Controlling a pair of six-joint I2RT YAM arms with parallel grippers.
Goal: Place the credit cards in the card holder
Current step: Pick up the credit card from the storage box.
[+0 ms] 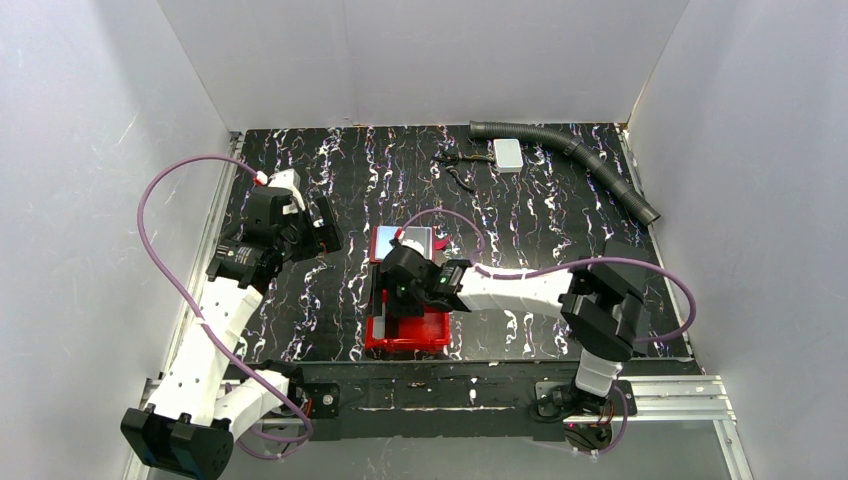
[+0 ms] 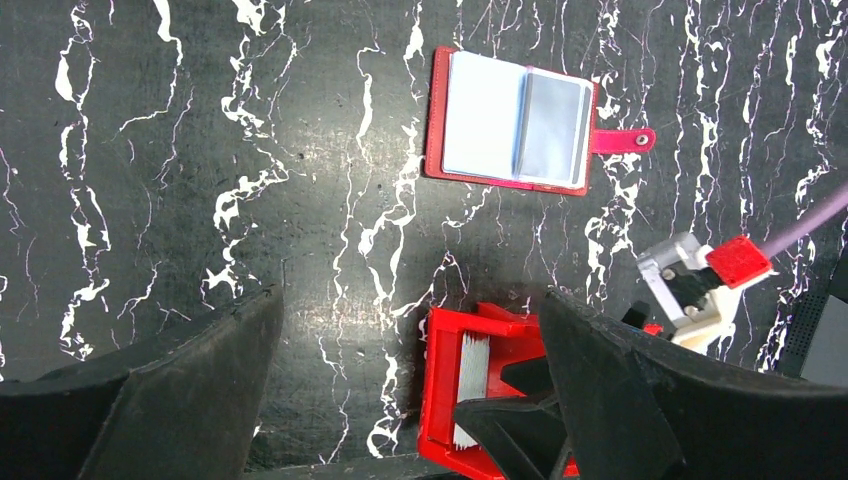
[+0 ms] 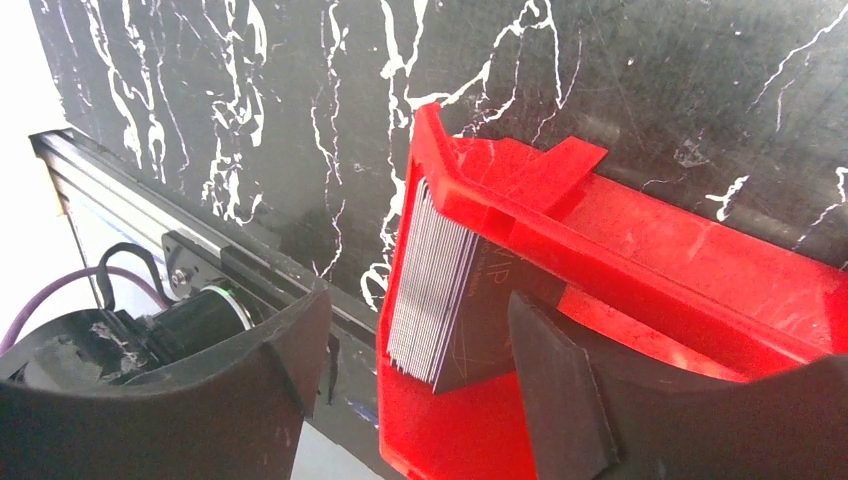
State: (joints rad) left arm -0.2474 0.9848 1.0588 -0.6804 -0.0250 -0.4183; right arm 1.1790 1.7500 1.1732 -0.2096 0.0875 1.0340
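The top camera looks down from behind the arms (image 1: pixel 215 320) on the whole desk (image 1: pixel 560 210). The left wrist camera faces down at a slant, sharing the card holder (image 2: pixel 515 120) with it. The right one sits close to the red bin (image 3: pixel 620 230), seen in all.

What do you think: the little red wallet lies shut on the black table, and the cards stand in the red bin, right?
Not quite. The wallet lies open, not shut, on the black table; the left wrist view shows it. The cards do stand in the red bin.
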